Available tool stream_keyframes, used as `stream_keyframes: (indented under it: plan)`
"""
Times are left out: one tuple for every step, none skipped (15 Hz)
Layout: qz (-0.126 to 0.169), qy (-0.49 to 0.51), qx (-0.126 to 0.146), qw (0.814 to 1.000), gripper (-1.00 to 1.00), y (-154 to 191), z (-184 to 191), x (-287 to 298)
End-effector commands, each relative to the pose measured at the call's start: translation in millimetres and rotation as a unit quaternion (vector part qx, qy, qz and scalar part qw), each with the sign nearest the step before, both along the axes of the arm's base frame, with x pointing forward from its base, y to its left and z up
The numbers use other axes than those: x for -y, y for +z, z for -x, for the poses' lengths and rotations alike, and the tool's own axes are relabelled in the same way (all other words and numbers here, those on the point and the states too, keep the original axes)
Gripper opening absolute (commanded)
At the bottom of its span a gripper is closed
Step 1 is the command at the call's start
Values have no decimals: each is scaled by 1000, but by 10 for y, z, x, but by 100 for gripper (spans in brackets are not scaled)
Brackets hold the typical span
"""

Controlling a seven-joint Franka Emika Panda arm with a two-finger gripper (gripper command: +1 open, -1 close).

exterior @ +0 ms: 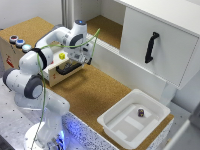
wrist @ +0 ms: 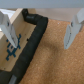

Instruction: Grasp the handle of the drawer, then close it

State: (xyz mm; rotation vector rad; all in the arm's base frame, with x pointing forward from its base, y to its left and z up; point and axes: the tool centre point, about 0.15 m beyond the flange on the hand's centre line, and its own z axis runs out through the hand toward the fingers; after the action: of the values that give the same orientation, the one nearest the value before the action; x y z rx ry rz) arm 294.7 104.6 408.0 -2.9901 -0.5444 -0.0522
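Hand (wrist: 39, 31) was spread open just above the drawer (wrist: 12, 42), its black handle (wrist: 33, 40) sitting between the fingers but ungripped; grasp and close both still left, drawer looked open.

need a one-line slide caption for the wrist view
Open gripper poised over the black handle of the wooden drawer, above cork.
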Motion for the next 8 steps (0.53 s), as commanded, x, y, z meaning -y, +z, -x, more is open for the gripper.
stream_keyframes:
  plan:
    - [14,-15,0,1000,100,-254,100,-314]
    - [19,-19,-2,1000,100,-300,99,-335]
    - [19,-29,-5,999,100,-337,100,-330]
    - [17,-39,-7,999,100,-363,94,-320]
    - [16,-53,-10,998,100,-407,82,-305]
    - [18,-65,-10,998,100,-438,65,-293]
    - [14,-74,-11,997,100,-470,45,-286]
    - [10,-83,-12,996,100,-507,23,-285]
